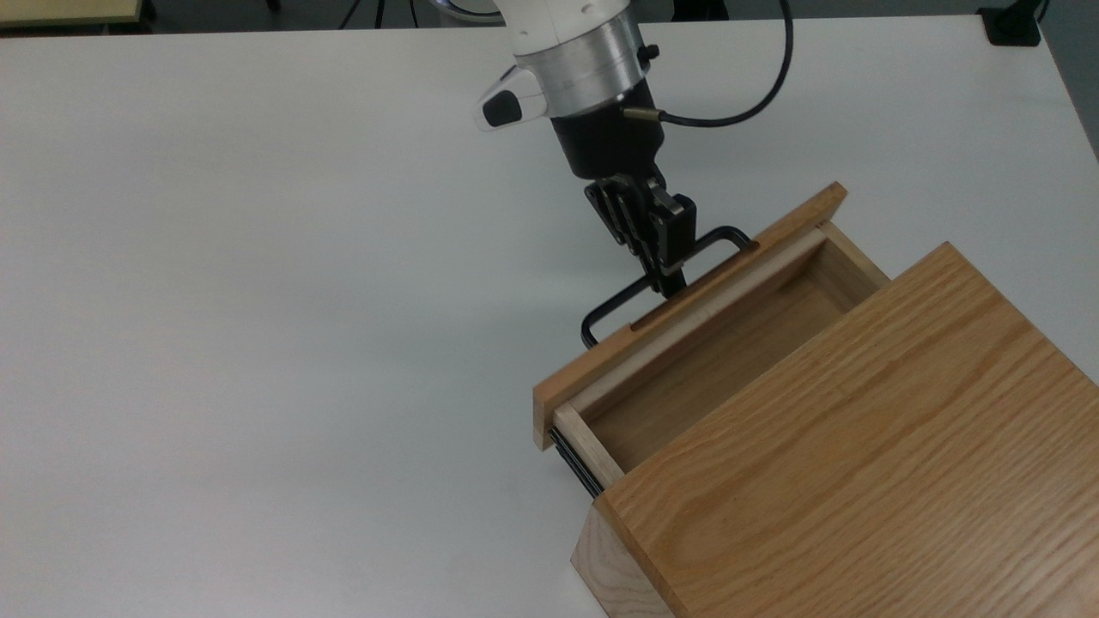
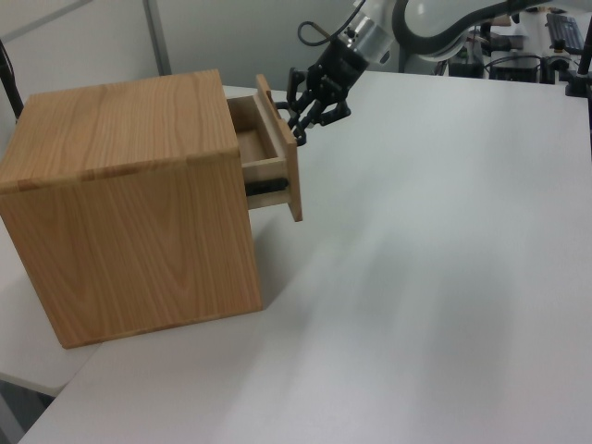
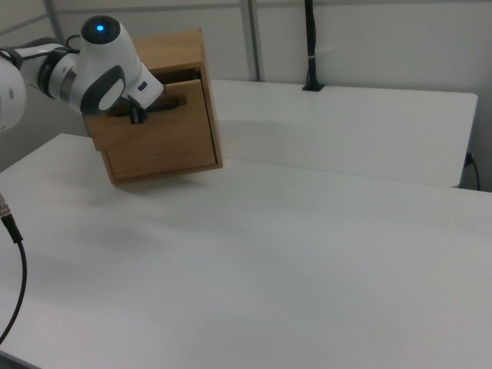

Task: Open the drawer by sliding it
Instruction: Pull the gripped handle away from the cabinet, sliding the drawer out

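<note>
Drawer partly open; gripper clamped on the handle.

You see the drawer (image 1: pixel 713 343) drawn part of the way out of the cabinet casing (image 1: pixel 859 463), with its empty wooden interior and one black side rail (image 1: pixel 573 463) exposed at the top view's lower left. Judge the slide as well begun, with further rail travel likely left. The gripper (image 1: pixel 668 276) pinches the thin black handle (image 1: pixel 614 305) near its middle, fingers pressed together on the bar, just in front of the oak front panel (image 2: pixel 282 153).
</note>
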Motion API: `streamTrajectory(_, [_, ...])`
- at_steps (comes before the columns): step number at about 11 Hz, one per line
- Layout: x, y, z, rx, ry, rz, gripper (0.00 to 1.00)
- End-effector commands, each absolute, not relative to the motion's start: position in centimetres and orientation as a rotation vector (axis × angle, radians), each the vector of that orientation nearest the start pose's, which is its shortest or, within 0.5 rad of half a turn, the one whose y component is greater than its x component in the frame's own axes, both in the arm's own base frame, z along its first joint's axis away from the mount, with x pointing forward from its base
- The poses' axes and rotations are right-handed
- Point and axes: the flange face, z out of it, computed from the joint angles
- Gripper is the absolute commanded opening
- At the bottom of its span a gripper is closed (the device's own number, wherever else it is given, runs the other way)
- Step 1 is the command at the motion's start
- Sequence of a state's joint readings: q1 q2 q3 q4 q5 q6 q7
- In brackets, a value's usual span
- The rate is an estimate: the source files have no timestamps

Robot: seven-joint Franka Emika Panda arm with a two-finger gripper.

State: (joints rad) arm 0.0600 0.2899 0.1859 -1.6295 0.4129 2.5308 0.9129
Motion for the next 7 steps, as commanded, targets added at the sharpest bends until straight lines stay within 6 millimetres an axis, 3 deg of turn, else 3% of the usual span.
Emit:
streamTrajectory(1, [65.1, 11.5, 53.9, -2.253, 1.131, -0.340, 0.05])
streamTrajectory(7, [63.1, 8.5, 54.3, -2.405, 1.093, -0.171, 0.05])
